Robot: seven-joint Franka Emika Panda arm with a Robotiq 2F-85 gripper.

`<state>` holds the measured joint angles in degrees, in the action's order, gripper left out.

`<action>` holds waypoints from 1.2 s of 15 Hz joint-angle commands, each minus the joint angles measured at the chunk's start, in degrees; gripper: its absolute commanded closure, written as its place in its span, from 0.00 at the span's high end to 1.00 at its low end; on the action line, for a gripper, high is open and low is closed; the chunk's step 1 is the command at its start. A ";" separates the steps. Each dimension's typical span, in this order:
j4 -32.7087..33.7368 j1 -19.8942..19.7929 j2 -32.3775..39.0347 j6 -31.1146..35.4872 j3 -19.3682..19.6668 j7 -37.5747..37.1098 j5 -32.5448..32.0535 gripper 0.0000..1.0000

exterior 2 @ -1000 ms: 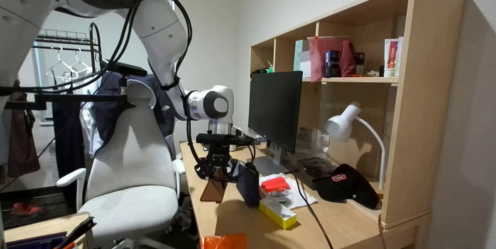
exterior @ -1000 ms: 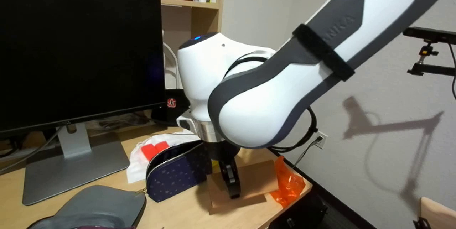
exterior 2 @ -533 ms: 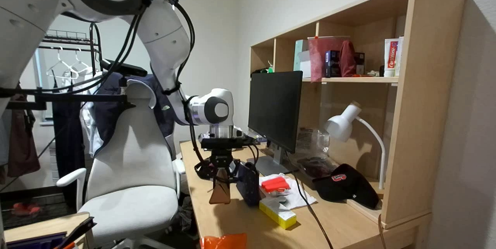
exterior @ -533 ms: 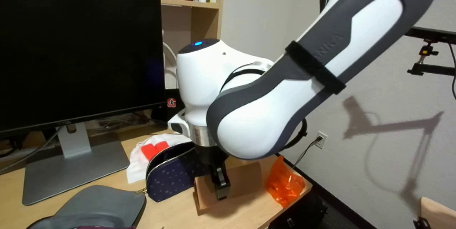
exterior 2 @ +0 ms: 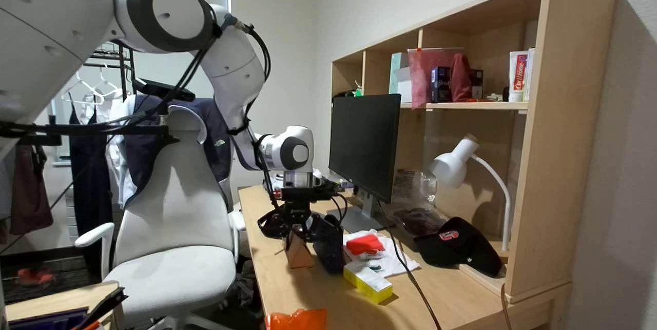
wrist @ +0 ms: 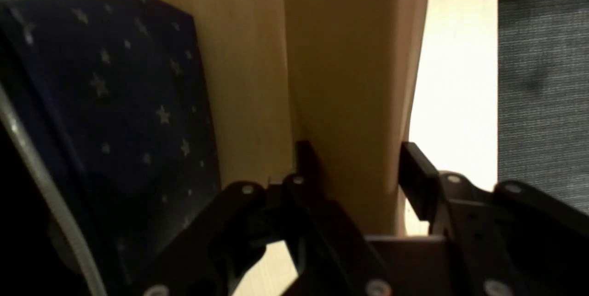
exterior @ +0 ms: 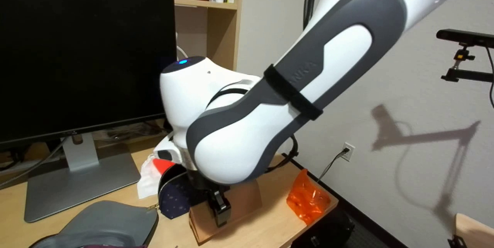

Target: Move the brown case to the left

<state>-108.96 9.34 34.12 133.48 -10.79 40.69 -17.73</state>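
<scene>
In wrist view, I have my gripper [wrist: 355, 162] clenched around the brown case [wrist: 340, 79], right of the star-patterned zip pouch [wrist: 124, 102].

Brown case [exterior 2: 299, 257] in the end effector [exterior 2: 297, 236]

In the wrist view, the bench [wrist: 455, 79] glared white right of centre, while the pouch [wrist: 124, 102] lay in gloom at left and the pincer [wrist: 360, 165] looked blurred below. In an exterior view, a soft shadow [exterior: 424, 137] crossed the wall [exterior: 401, 90] at right.
</scene>
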 commanded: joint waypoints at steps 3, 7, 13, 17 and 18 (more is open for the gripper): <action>8.88 1.68 5.95 -3.87 -0.39 1.64 -0.57 0.24; 10.39 2.03 8.11 -3.42 -0.19 0.77 -0.20 0.24; 10.89 1.91 9.10 -4.52 -0.25 1.21 -0.13 0.24; 10.92 2.11 8.88 -5.50 -0.12 1.02 -0.34 0.81; 10.90 2.16 8.80 -5.59 -0.08 0.83 -0.32 0.86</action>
<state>-99.52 11.20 42.27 129.90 -10.96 42.25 -17.73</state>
